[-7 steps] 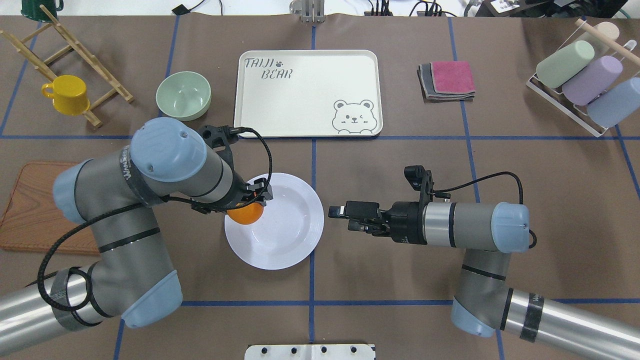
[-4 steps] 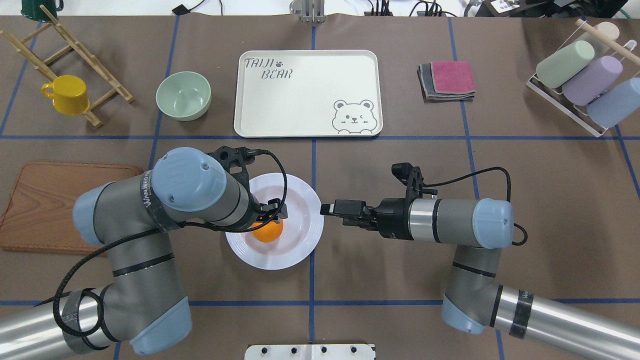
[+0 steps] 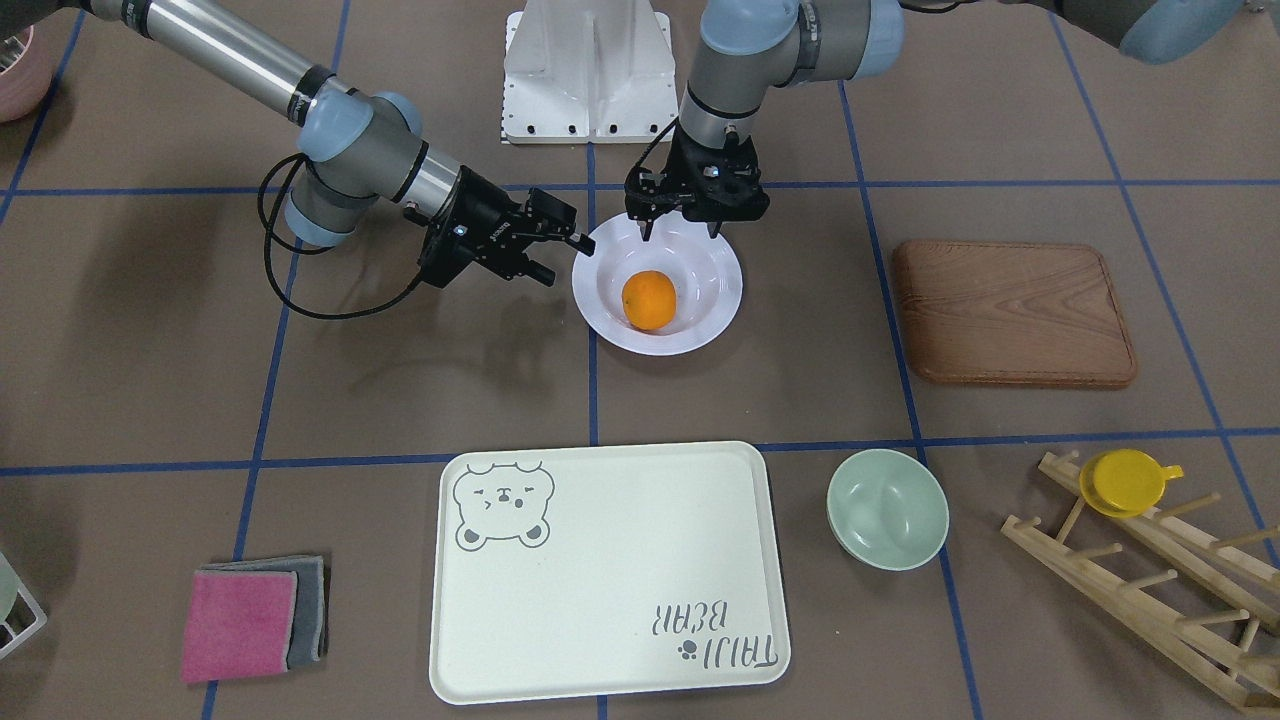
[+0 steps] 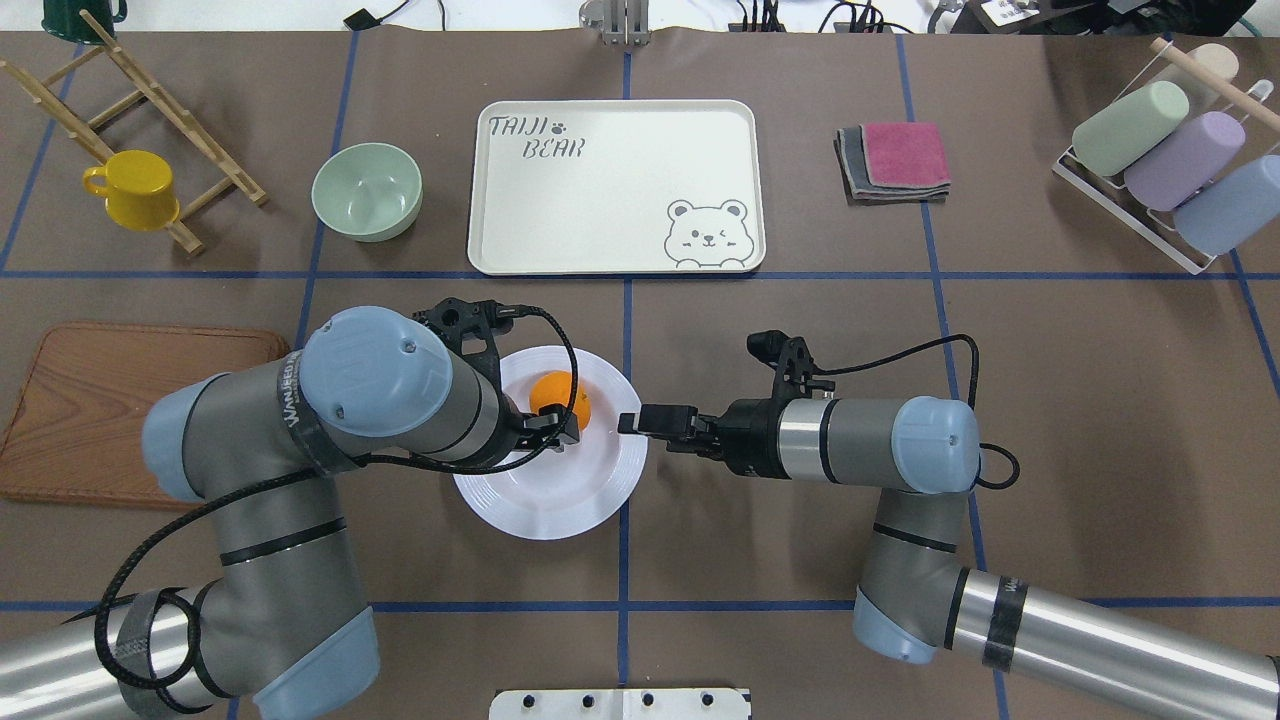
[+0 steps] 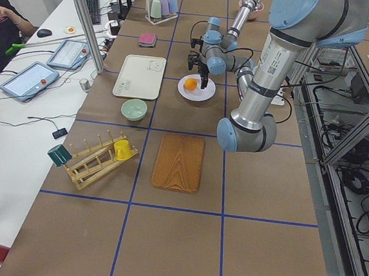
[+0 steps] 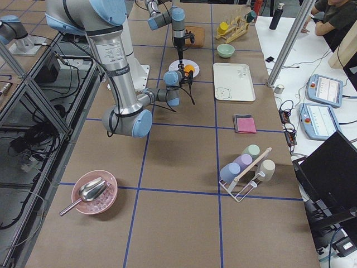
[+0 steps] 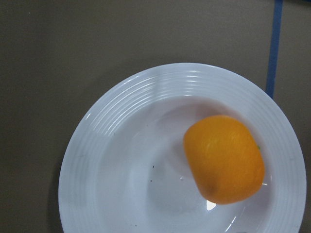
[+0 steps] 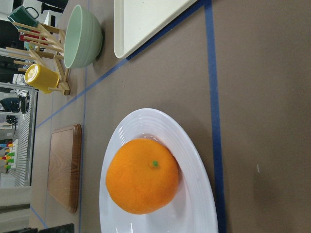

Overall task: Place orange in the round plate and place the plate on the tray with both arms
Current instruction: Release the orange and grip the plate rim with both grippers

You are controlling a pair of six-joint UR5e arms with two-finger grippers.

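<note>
Tray (image 3: 600, 560) bare, round plate (image 3: 722, 300) loaded, two-arm lift not yet done.
The plate sits on the table, well apart from the tray; the left gripper (image 3: 677, 228) hangs spread and empty over its rim, the right gripper (image 3: 570, 265) gapes at its edge; the orange (image 3: 648, 299) rests inside.

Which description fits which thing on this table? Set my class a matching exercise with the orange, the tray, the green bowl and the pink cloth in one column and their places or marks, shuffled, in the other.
Things
1. orange
2. tray
3. green bowl
4. pink cloth

Descriptions
A. lies on top of the grey cloth
B. stands on the table close beside the tray
C. lies in the round plate
D. bears a grey bear-face drawing

Pairs: 1-C, 2-D, 3-B, 4-A
</note>
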